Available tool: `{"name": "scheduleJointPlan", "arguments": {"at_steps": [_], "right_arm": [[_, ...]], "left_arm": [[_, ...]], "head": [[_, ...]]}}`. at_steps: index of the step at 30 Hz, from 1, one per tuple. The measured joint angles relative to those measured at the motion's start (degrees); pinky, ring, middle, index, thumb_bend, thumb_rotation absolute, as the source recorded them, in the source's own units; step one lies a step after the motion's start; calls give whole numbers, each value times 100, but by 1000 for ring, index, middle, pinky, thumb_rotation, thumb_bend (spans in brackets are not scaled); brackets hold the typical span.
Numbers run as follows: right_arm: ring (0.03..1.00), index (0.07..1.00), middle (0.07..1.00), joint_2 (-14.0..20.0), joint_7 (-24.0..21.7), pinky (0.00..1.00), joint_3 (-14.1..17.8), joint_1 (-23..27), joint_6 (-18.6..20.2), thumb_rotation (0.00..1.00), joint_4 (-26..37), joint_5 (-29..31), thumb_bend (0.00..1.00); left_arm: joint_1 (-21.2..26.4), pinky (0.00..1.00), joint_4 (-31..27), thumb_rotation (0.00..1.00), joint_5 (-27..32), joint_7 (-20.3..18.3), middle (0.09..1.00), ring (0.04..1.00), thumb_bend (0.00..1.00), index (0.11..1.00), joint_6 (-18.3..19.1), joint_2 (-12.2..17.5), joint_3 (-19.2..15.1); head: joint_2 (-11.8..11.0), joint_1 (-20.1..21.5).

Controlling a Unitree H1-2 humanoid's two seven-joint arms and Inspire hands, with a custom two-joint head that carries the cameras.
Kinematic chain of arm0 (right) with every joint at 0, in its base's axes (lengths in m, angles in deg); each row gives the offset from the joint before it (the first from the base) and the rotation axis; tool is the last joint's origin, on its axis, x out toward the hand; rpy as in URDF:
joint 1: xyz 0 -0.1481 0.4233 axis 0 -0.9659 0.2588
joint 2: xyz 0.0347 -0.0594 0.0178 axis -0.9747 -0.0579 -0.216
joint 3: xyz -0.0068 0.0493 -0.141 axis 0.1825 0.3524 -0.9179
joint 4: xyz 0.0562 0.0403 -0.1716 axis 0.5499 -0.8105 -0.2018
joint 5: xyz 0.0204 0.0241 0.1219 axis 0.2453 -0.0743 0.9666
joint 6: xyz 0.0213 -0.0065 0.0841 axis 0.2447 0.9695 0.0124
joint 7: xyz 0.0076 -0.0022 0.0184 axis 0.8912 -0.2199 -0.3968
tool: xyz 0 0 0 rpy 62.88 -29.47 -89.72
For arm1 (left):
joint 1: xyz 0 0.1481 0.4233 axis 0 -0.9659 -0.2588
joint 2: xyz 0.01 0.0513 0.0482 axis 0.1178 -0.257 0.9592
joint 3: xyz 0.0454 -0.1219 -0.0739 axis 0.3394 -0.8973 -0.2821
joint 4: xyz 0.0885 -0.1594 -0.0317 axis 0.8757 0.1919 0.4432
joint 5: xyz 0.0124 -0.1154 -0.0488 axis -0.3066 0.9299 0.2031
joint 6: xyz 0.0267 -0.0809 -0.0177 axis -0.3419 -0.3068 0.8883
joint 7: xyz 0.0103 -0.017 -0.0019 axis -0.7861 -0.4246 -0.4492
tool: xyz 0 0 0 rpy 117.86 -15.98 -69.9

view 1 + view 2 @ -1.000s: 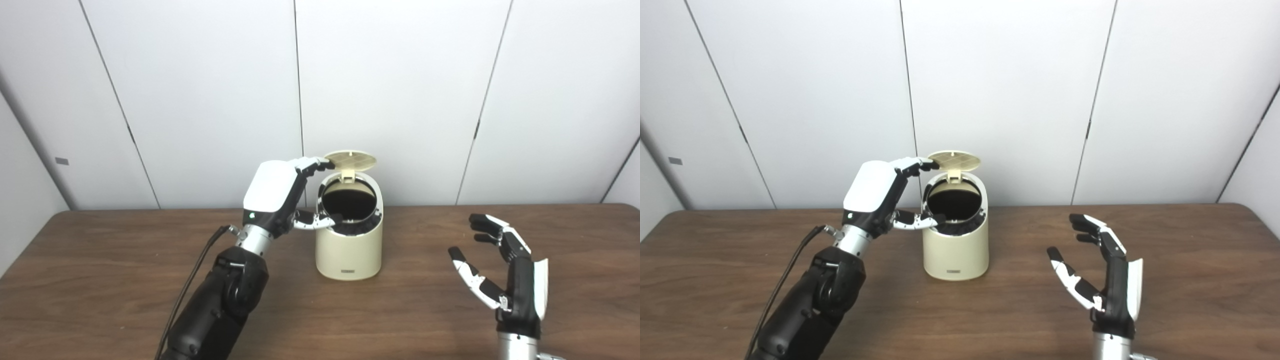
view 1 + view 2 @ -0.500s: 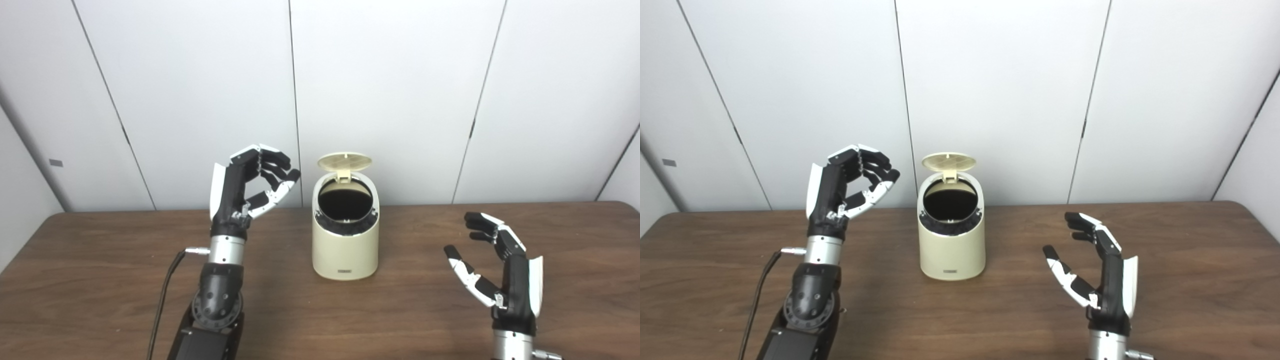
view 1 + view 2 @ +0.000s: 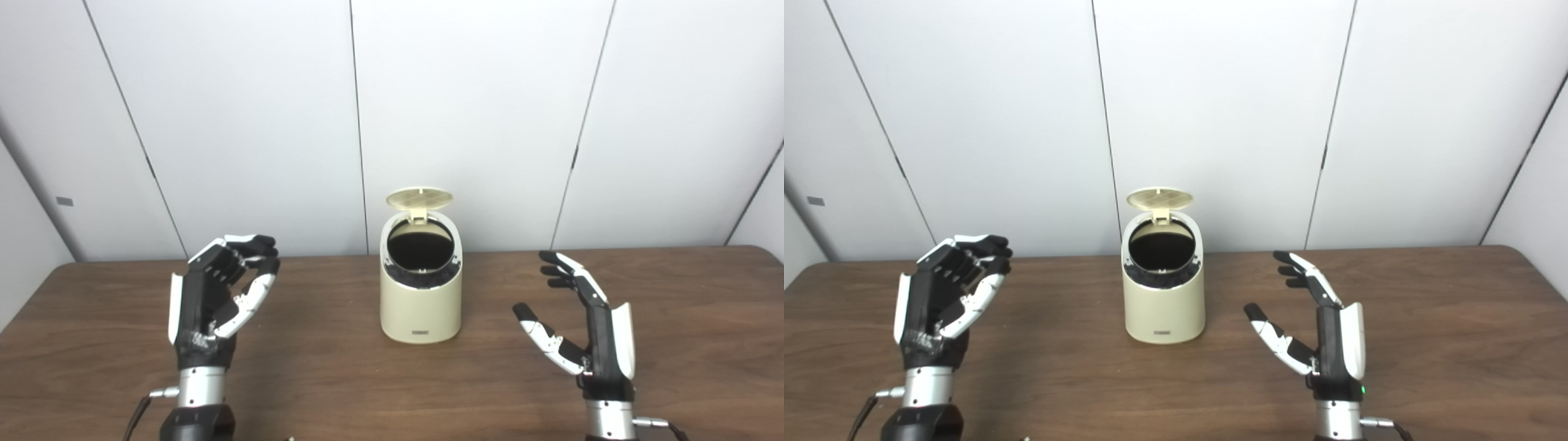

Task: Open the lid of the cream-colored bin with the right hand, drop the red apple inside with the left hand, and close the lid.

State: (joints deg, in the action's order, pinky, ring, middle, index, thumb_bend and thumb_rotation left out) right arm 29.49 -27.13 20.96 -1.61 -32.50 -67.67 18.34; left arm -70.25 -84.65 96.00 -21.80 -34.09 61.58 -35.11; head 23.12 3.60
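The cream-colored bin (image 3: 420, 306) stands in the middle of the wooden table, its round lid (image 3: 419, 198) tipped up and back on its hinge so the dark opening shows. No red apple is visible anywhere; the bin's inside is too dark to see into. My left hand (image 3: 214, 300) is raised well to the left of the bin, fingers curled loosely and apart, holding nothing. My right hand (image 3: 585, 324) stands to the right of the bin, open, palm toward the bin, fingers spread.
The brown wooden table (image 3: 343, 380) runs across the whole view, with white wall panels (image 3: 478, 110) right behind the bin. A black cable (image 3: 136, 419) trails from my left forearm at the bottom edge.
My left hand has pulled back from the bin's opening, leftward and up toward me, and turned palm inward. My right hand has shifted a little toward the bin. The lid stays up.
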Motion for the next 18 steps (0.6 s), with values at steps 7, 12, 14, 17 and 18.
{"name": "scheduleJointPlan", "arguments": {"at_steps": [7, 12, 14, 17, 18], "right_arm": [[889, 929, 918, 291, -1472, 802, 48, 48, 1266, 811, 1939, -151, 608], [952, 984, 963, 347, -2385, 861, 75, 629, 2076, 863, 2870, -326, 767], [964, 991, 976, 385, -2769, 846, 63, 817, 2356, 866, 3029, -453, 792], [993, 1000, 998, 430, -3334, 842, 42, 1138, 2827, 883, 3214, -610, 822], [997, 1000, 1000, 458, -3518, 864, 13, 1278, 2940, 888, 3280, -702, 817]], "left_arm": [[-246, 668, 362, 810, -22, -92, 723, 714, 385, 711, -186, 80, -50], [-268, 655, 599, 646, -91, -185, 719, 709, 320, 705, -382, -117, 27], [-322, 657, 631, 631, -92, -233, 719, 710, 317, 704, -395, -108, 15], [-374, 672, 652, 626, -121, -247, 723, 722, 315, 706, -398, -110, 4], [-381, 673, 660, 633, -138, -250, 723, 722, 323, 707, -398, -113, 7]], "head": [[-9, 53], [-9, 97], [0, 97], [-9, 123], [-9, 123]]}}
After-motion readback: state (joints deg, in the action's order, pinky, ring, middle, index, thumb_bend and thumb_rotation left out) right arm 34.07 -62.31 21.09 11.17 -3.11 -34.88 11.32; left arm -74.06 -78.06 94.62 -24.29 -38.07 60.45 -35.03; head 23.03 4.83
